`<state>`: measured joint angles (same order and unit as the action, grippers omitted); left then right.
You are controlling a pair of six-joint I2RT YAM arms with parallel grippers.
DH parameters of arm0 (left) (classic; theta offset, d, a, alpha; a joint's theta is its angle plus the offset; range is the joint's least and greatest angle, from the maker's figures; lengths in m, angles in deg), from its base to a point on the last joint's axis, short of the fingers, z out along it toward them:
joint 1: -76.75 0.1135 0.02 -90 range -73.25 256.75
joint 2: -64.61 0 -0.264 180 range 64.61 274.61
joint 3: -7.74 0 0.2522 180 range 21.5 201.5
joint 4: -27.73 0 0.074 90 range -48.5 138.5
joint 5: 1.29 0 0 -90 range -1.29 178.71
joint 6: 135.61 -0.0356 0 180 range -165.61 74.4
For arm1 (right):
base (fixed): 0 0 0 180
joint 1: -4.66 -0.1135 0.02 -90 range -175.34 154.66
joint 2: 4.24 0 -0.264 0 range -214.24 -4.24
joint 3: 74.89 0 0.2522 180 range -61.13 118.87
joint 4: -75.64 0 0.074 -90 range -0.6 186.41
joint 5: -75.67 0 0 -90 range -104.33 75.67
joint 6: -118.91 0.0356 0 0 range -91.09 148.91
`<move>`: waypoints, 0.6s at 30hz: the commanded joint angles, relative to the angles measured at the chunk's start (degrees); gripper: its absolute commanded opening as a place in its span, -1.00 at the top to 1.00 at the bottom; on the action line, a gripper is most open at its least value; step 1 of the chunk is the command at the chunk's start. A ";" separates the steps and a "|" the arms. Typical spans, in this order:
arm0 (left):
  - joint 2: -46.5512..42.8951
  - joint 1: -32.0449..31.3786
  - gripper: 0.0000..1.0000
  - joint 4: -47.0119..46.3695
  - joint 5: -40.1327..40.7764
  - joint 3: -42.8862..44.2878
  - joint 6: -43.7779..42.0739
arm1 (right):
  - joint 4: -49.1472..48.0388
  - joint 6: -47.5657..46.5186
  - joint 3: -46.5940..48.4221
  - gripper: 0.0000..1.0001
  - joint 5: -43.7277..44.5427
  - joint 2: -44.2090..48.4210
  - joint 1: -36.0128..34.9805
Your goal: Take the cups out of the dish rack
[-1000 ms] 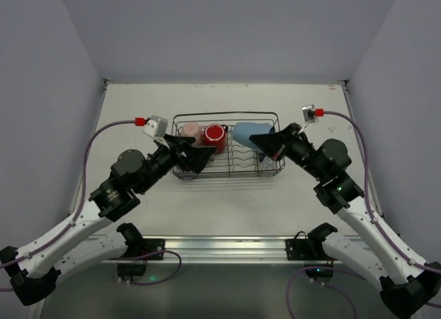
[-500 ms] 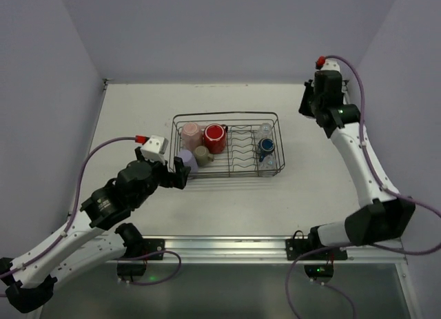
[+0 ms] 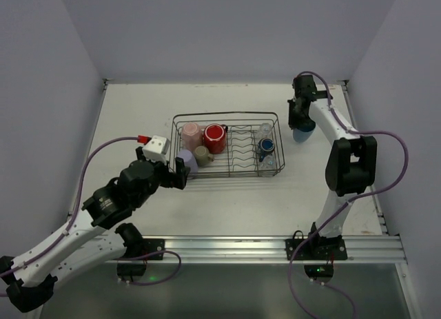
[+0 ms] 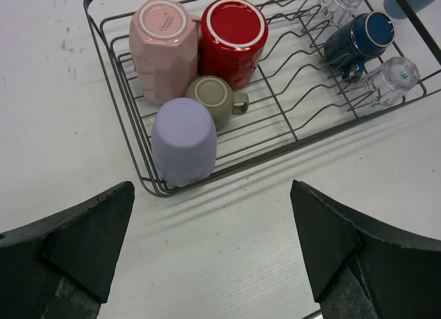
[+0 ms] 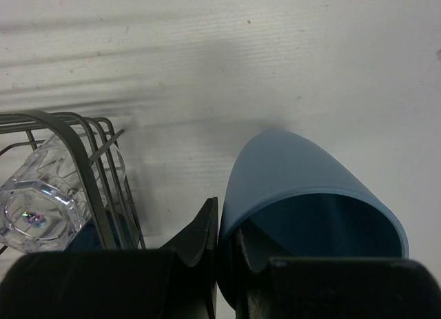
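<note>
White table (image 3: pixel 227 198); pink cup (image 4: pixel 164 40) base print unreadable; left tool (image 4: pixel 210 202) spread; right tool (image 5: pixel 220 236) pinching light-blue tumbler (image 5: pixel 296 167) rim.

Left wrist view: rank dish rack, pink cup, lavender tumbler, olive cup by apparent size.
1. dish rack, largest by far
2. pink cup and lavender tumbler: look about alike, and the tumbler sits nearer the camera, so not ranked
3. olive cup, smallest
</note>
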<state>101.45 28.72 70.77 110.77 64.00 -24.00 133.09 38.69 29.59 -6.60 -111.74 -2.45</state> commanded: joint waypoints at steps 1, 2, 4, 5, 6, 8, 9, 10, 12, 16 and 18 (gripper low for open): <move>0.77 0.13 -1.00 0.52 1.31 -0.05 -1.48 | 1.67 -2.13 3.24 0.95 -2.36 -2.09 0.70; 1.04 0.04 -1.00 0.60 1.58 -0.05 -1.39 | 1.67 -2.31 3.32 0.93 -3.24 -3.23 0.79; 2.35 0.04 -1.00 1.30 2.54 0.30 -1.39 | 1.67 -2.40 3.94 0.92 -3.59 -4.46 1.14; 2.88 0.04 -1.00 1.48 2.72 0.39 -1.13 | 1.67 -2.40 4.11 0.91 -3.86 -5.34 1.05; 3.58 0.04 -1.00 1.75 2.98 0.48 -1.04 | 1.67 -2.66 4.20 0.89 -3.95 -5.70 1.05; 4.20 0.04 -1.00 2.01 3.33 0.74 -0.78 | 1.58 -2.75 4.29 0.88 -3.86 -6.48 1.14; 4.64 0.13 -1.00 2.10 3.42 0.74 -0.78 | 1.58 -2.75 4.12 0.85 -3.69 -6.58 1.22; 4.82 0.13 -1.00 2.27 3.60 0.83 -0.51 | 1.23 -2.66 3.94 0.83 -3.68 -6.49 1.23; 5.34 0.04 -1.00 2.45 3.86 0.83 -0.51 | 0.62 -2.49 3.07 0.73 -3.60 -5.88 1.31; 6.84 0.13 -1.00 2.71 4.04 1.62 -0.07 | 0.44 -1.78 2.62 0.31 -2.81 -3.60 1.31; 8.15 0.13 -1.00 2.80 3.78 2.06 0.02 | 0.44 -1.35 2.62 0.11 -2.45 -2.02 1.23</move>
<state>108.14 28.72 72.91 113.29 64.04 -24.04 133.28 37.70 31.47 -9.38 -118.14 -1.36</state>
